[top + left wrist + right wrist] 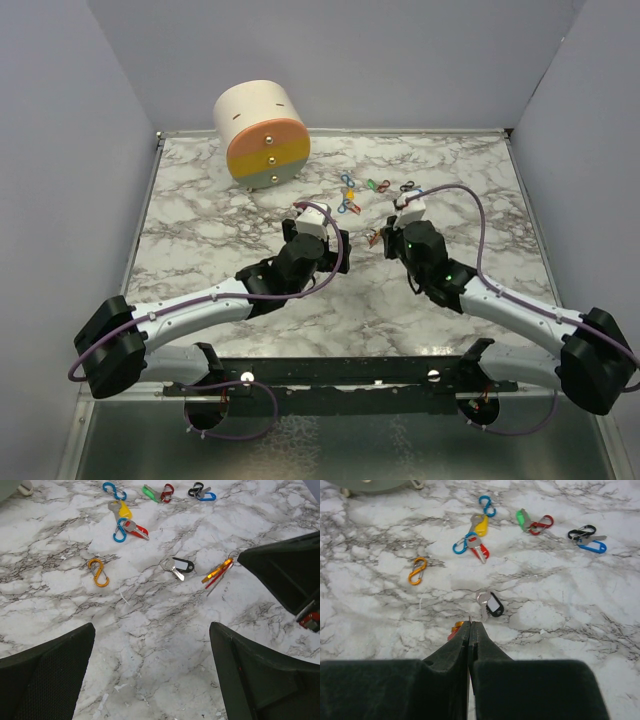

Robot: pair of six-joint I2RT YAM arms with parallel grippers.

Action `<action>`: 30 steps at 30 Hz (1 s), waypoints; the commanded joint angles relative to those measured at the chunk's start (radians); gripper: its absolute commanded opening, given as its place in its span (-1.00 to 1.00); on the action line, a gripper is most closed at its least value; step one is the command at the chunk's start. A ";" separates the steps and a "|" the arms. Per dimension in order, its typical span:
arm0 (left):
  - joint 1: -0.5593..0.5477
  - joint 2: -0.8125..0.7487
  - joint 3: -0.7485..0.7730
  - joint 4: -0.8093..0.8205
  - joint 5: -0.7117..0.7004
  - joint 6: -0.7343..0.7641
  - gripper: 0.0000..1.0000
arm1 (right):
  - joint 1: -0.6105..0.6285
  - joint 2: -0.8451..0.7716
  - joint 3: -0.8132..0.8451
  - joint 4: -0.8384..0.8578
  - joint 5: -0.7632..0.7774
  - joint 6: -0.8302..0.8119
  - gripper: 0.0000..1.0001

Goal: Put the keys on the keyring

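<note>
- A round tub (262, 135) lies on its side at the far left of the bench (480, 190). Its striped face shows three small knobs.
- The left gripper (150, 645) hovers over bare marble near the middle. Its fingers (50, 680) are spread wide and hold nothing.
- An orange clip (98, 572) lies flat and alone, to the left of the other small things.
- Further back, a blue clip (111, 489) sits just beside the metal end of the yellow key (122, 511).
- Next to the yellow key, a second blue clip (120, 532) touches the red key (136, 529).
- A black-tagged key (492, 604) lies by itself nearer the arms, just ahead of the right fingertips.
- The green key (521, 519) and a red clip (542, 525) touch each other at the back of the group.
- The blue key (592, 545) lies against a black clip (582, 531), furthest right of the scattered pieces.
- The right gripper (469, 630) is raised over the bench with its fingers pressed together. They pinch a thin orange-and-red piece (218, 571), which juts from the tips towards the black-tagged key. I cannot tell whether this piece is a clip, a key or both.
</note>
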 commanded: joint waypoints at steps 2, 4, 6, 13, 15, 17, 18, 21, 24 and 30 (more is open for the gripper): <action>-0.001 -0.029 -0.005 0.015 -0.027 -0.002 0.98 | -0.109 0.073 0.085 0.010 -0.007 0.024 -0.99; -0.001 -0.037 -0.008 0.019 -0.026 0.000 0.98 | -0.143 0.115 0.112 0.015 -0.024 0.016 -0.99; -0.001 -0.043 -0.011 0.021 -0.027 0.001 0.98 | -0.173 0.150 0.142 0.019 -0.042 0.010 -0.99; -0.001 -0.046 -0.016 0.024 -0.029 0.004 0.98 | -0.266 0.263 0.217 0.014 -0.089 0.014 -0.99; -0.001 -0.043 -0.016 0.025 -0.030 0.007 0.98 | -0.288 0.286 0.226 0.012 -0.095 0.019 -0.98; -0.001 -0.037 -0.015 0.026 -0.028 0.007 0.98 | -0.315 0.303 0.235 0.002 -0.108 0.029 -0.99; 0.000 -0.035 -0.013 0.027 -0.026 0.007 0.98 | -0.329 0.311 0.238 -0.003 -0.113 0.033 -0.99; 0.000 -0.026 -0.010 0.028 -0.026 0.009 0.98 | -0.371 0.333 0.248 -0.022 -0.125 0.053 -0.99; 0.000 -0.019 -0.008 0.031 -0.026 0.009 0.98 | -0.406 0.349 0.252 -0.037 -0.143 0.068 -0.99; 0.000 -0.009 -0.005 0.034 -0.027 0.012 0.98 | -0.420 0.368 0.251 -0.021 -0.179 0.067 -0.99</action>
